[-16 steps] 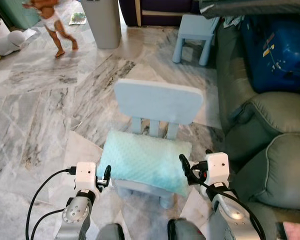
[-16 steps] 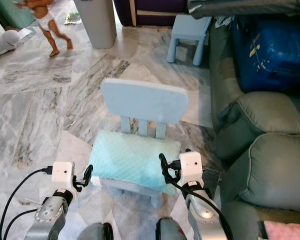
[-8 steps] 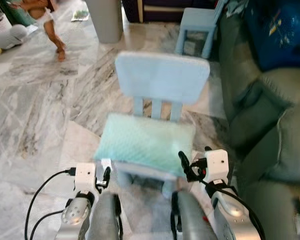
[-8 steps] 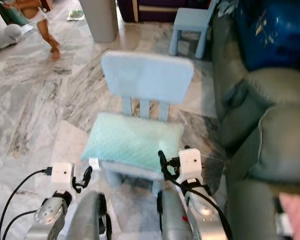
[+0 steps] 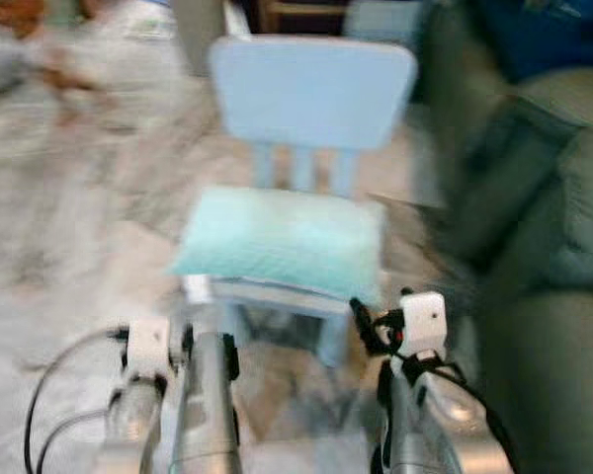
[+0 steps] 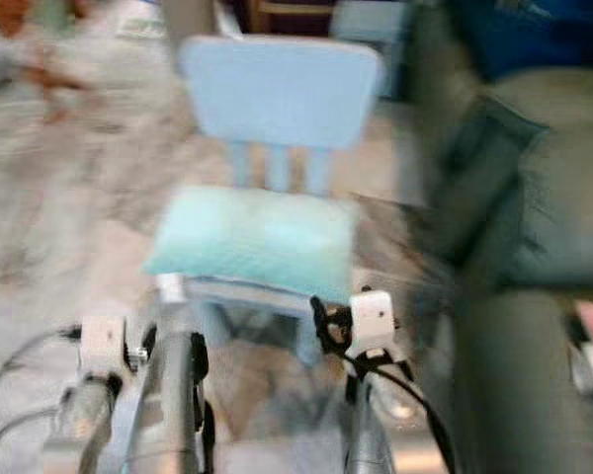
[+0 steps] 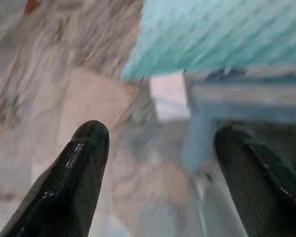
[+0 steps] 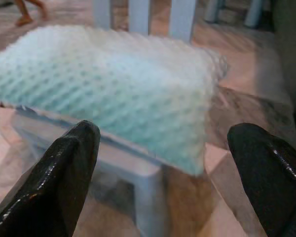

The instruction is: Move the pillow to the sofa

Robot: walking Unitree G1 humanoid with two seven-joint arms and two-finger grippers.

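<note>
Lying flat on the seat of the chair [image 5: 311, 94], the pillow [image 5: 282, 242] sits just ahead of both hands, its long axis running crosswise to the robot, one short end toward each arm. The right hand [image 5: 364, 326] is below the pillow's right front corner and looks nearer; the left hand [image 7: 160, 168] is under the left front corner, by the chair leg. Both hands are spread wide and hold nothing. The sofa [image 5: 544, 197] stands to the right of the chair.
</note>
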